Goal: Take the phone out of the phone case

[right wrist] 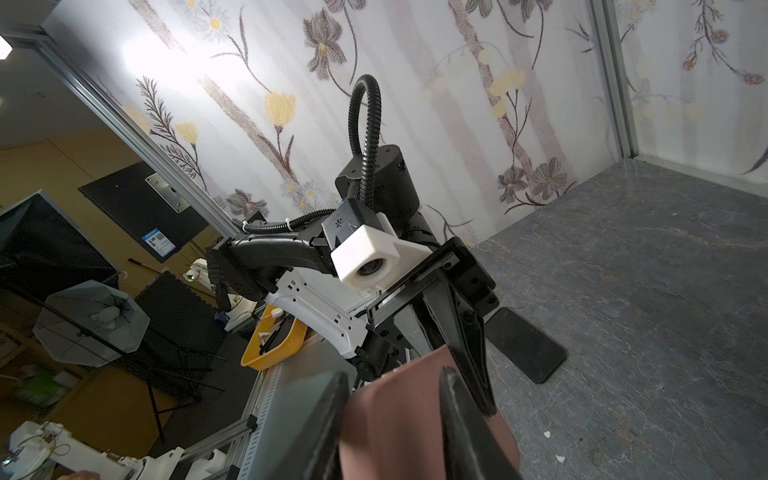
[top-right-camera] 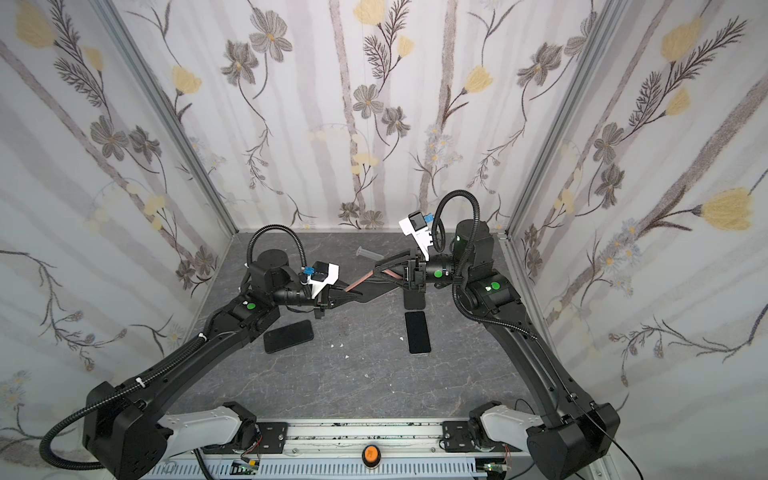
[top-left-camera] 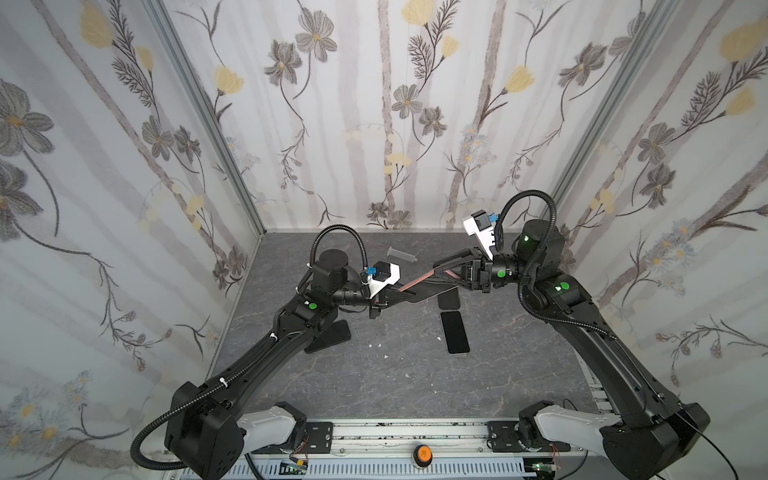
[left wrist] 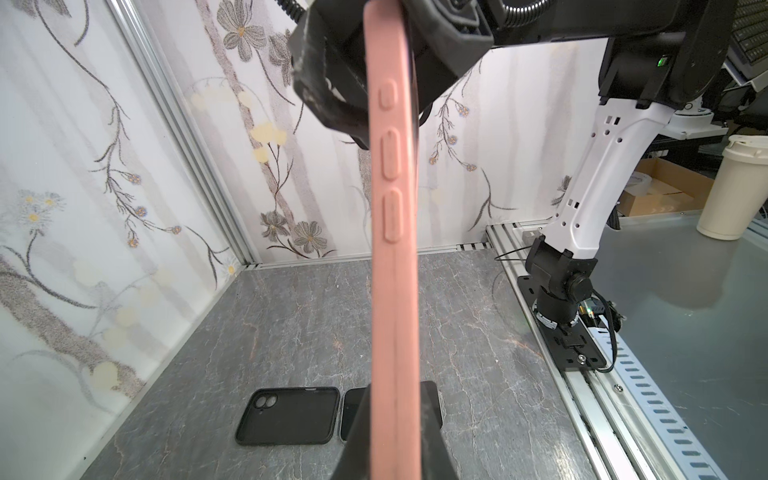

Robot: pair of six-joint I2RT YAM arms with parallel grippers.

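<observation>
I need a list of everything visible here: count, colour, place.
pink phone case: one, pink, held mid-air.
black phone case: one, black, on table.
black phone: one, black, beside it.
dark slab: one, black, table's left.
clear tube: one, transparent, table's back.
white scraps: several, white, mid-table.
orange button: one, orange, front rail.
left end effector: black, shut on pink phone case.
right end effector: black, case's other end, grip unclear.

Pink phone case (top-right-camera: 360,281) above grey table (top-right-camera: 353,395)

pink case (left wrist: 392,249): both ends cut off | black phone (left wrist: 349,411): partly hidden behind it
</observation>
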